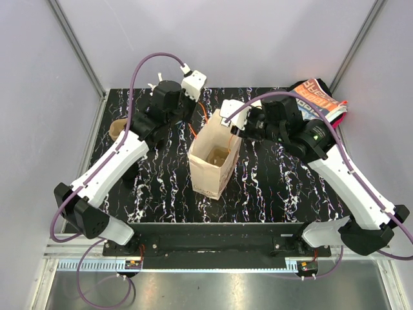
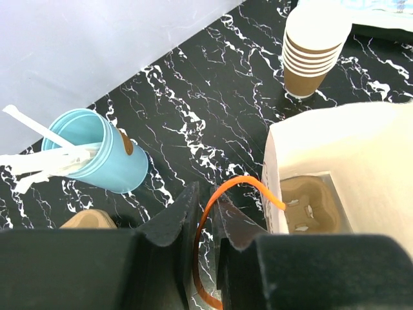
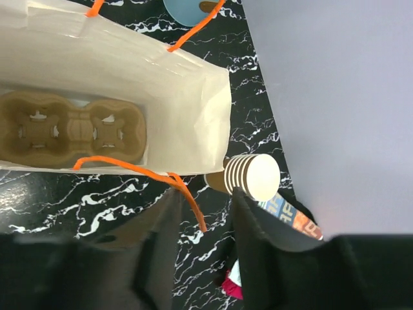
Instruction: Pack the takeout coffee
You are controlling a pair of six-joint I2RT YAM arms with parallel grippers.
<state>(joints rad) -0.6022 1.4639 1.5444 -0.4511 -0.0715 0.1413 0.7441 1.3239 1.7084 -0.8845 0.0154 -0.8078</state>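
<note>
Left gripper [image 2: 206,197]: jaws nearly together with a narrow gap showing, and one orange handle [image 2: 222,187] of the paper bag [image 1: 208,179] threaded through the gap. Pinched or merely hooked, cannot tell. Right gripper [image 3: 205,194]: jaws roughly half spread, the bag's second handle [image 3: 129,165] crossing between them, neither finger visibly touching it. Bag stands open between the two tools, cardboard cup carrier [image 3: 68,129] flat on its floor, the wells in view unfilled. Coffee cup [image 1: 118,129] is not in the bag. It sits on the table off the left gripper's outer side, back toward its wrist and away from the bag, nearer the wrist than the light-blue cup [image 2: 103,155]. It is well apart from the right gripper, with the whole bag between. Left arm plainly nearer. Cup reads small and tan-brown; from above the left forearm partly hides it, and the left wrist view shows only a rounded sliver. Upright or tipped, hence its long axis, cannot be settled. Judgement: fetching it means the left tool frees the handle, then swings back and outward; packing not begun.
</note>
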